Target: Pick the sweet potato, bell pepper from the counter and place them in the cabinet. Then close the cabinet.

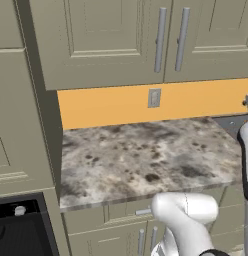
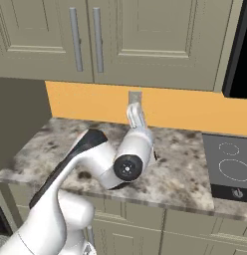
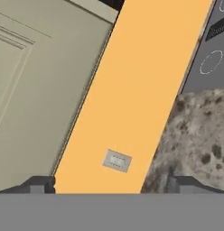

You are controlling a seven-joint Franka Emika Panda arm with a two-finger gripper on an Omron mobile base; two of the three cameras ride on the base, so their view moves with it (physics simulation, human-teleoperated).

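The sweet potato and the bell pepper are out of view. The mottled stone counter (image 1: 146, 155) (image 2: 185, 174) lies under the grey-beige wall cabinet (image 1: 121, 40) (image 2: 145, 40). The cabinet doors are shut, and their silver bar handles (image 1: 160, 40) (image 2: 74, 37) hang side by side. My arm bends over the counter and the hand (image 2: 137, 117) points at the orange wall. In the hand view my gripper (image 3: 111, 184) is open, fingertips (image 3: 39, 185) wide apart with nothing between them, facing the wall between a cabinet panel (image 3: 37, 67) and the counter (image 3: 195, 140).
A wall outlet (image 1: 154, 98) (image 2: 135, 97) (image 3: 117, 160) sits in the orange backsplash. A black cooktop (image 2: 230, 164) (image 3: 208, 58) borders the counter's right end. A tall side unit (image 1: 16, 125) with a dark oven (image 1: 16, 230) stands at the left. Low drawers (image 1: 121, 210) run beneath the counter.
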